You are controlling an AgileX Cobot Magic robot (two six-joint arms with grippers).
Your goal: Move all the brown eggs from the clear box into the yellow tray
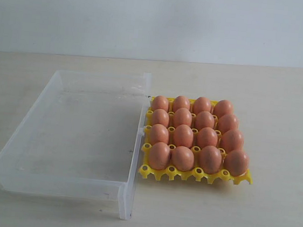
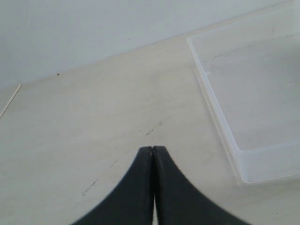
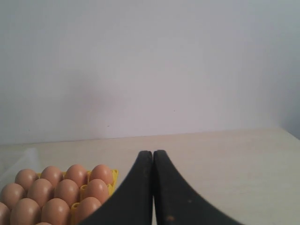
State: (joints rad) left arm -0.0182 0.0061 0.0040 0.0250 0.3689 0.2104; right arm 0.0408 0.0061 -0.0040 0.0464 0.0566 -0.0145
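Left gripper (image 2: 153, 149): we see its two dark fingers pressed together with nothing between them; it hangs over the bare table (image 1: 282, 105), near a corner of the clear box
Clear box (image 1: 79, 127): it lies on the left of the exterior view, and we find no egg anywhere inside it; its long wall runs just beside the tray, and we cannot tell whether the two touch
Yellow tray (image 1: 194, 175): it sits on the table to the right of the box, with all four rows of four cups filled
Brown eggs (image 1: 183, 135): we count sixteen, one upright in each cup; none lies in the box or loose on the table
Right gripper (image 3: 153, 152): its fingers are likewise pressed together and empty; it sits near one edge of the filled tray
Step in hand: we judge the transfer complete, since no egg is left to fetch; neither arm shows in the exterior view
Next move: we judge that no further pick is called for, only keeping both arms clear of the tray so that no egg is knocked
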